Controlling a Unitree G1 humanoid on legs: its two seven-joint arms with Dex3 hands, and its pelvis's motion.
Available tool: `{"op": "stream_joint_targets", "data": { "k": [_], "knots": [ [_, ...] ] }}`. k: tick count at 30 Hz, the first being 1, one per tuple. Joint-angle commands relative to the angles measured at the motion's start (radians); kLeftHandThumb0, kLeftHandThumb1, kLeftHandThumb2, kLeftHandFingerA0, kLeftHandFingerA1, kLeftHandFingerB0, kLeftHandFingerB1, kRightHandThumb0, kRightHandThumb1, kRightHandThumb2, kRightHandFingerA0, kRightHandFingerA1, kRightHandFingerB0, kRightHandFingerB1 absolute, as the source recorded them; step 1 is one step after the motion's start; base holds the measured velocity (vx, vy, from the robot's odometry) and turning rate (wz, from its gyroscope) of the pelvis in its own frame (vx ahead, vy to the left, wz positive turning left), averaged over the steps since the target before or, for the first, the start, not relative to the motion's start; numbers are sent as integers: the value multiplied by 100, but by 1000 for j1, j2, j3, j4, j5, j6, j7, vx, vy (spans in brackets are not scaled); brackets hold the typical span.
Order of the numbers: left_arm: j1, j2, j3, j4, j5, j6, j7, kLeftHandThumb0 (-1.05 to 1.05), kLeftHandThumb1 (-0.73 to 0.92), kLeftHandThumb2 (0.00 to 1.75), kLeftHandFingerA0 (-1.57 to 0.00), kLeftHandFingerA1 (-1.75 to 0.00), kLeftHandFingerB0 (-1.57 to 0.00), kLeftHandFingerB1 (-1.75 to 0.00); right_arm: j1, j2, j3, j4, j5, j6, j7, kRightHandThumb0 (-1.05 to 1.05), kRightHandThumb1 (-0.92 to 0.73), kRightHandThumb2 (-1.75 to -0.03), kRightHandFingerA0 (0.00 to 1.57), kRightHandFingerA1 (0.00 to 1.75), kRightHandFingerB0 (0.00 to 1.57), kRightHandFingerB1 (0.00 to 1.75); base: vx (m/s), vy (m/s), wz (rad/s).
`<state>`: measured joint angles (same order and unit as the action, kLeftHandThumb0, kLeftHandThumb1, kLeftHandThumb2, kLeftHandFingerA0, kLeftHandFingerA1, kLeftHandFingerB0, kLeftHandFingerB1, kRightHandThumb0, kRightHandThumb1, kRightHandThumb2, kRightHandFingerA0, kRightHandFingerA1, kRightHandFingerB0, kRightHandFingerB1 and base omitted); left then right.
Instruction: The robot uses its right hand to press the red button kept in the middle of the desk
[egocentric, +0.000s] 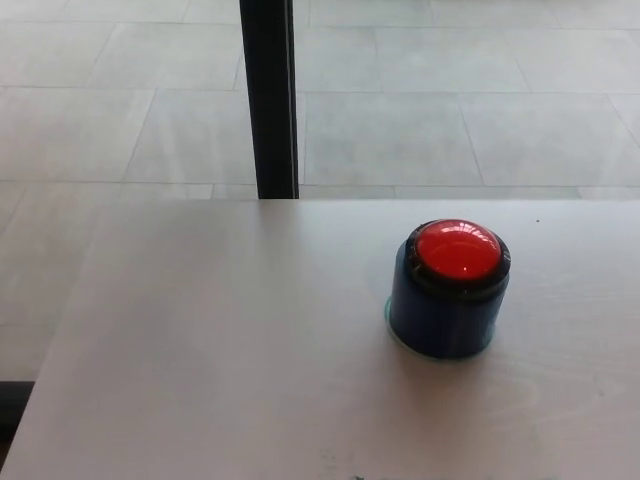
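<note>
Where the head view looks down, the red button (457, 250) stands upright on the desk (220, 370), dome facing up.
Glossy, rounded red cap in a black ring on a dark blue cylinder, right of centre, nearer the far edge; neither hand shows, so finger state can't be told.

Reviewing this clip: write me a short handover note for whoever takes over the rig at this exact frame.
Hands: neither the left nor the right hand is in view, so their state is unknown.
Things: the red button sits on its dark blue base, upright on the pale desk, right of the picture's centre. A black post stands behind the desk.
Done: nothing visible; no hand is on the button.
Left: bring the right hand in over the button and press it.
</note>
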<state>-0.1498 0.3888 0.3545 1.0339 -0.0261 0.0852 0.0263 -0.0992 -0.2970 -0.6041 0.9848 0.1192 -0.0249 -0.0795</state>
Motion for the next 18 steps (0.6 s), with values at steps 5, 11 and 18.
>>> {"op": "stream_joint_targets", "data": {
  "k": [5, 11, 18],
  "knots": [
    [-81, 84, 218, 109, -148, -11, 180, -46, 63, 98, -62, -143, -41, -104, -133, -172, -401, 79, 317, 62, -290, -65, -78, -63, 41, 109, 23, 56, 0, 0, 0],
    [-83, 90, 215, 123, -116, -5, 178, -51, 67, 100, -60, -144, -23, -97, -235, -251, -415, 66, 286, 34, -238, -68, -79, -63, 20, 63, 1, 32, 0, 0, 0],
    [-88, 87, 232, 139, -129, -21, 172, -55, 76, 98, -56, -144, -27, -99, -494, -358, -326, 46, 211, -33, -324, -39, -84, -66, 106, 131, 43, 47, 0, 0, 0]
  ]
}}
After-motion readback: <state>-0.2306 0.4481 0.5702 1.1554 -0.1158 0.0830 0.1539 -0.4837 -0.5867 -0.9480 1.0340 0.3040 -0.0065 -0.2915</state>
